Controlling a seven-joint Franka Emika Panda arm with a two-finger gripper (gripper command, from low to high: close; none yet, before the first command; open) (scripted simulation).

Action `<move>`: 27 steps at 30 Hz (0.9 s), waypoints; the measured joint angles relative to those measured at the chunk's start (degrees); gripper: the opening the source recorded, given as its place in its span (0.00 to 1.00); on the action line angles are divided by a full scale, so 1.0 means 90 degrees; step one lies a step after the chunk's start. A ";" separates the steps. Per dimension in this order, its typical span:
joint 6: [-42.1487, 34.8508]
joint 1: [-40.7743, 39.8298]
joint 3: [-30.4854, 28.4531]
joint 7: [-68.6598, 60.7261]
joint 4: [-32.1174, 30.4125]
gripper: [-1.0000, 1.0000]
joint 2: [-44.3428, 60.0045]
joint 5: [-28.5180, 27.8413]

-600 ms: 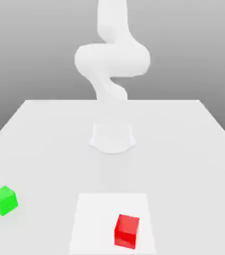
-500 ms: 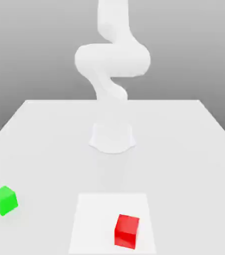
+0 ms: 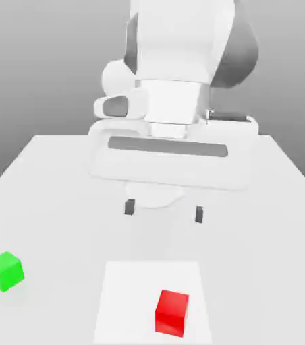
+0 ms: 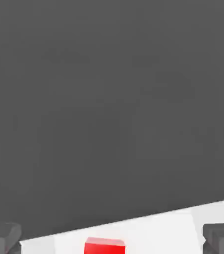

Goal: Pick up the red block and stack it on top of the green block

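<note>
On the white bench (image 3: 54, 175), the green block (image 3: 5, 271) sits alone, well off toward the exterior view's left of the tool and lower in that view, touching nothing. The tool (image 3: 163, 211) hangs above the bench with its two dark fingertips (image 3: 129, 207) spread wide apart and nothing between them, the arm's broad white hand looming close to the exterior camera. Toward the exterior view's right of the green cube, the red block (image 3: 172, 311) rests untouched on a paler square patch (image 3: 125, 296) of the bench, nearer the camera than the fingertips and roughly in line with the gap between them; the hand view catches its top edge (image 4: 104, 245) between the two finger ends. The job appears to be at its opening step, the approach to the red cube, with no grasp yet made. The next move likely calls for carrying the open fingers over the cube, lowering them to straddle it squarely, then closing.
</note>
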 joint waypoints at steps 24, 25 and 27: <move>0.0647 0.0033 -0.0143 0.0359 -0.0343 0.00 0.1457 0.0256; 0.0581 -0.0124 -0.0299 0.0399 -0.0351 0.00 0.1383 0.0308; 0.0477 -0.0449 -0.0639 0.0499 -0.0365 0.00 0.1266 0.0397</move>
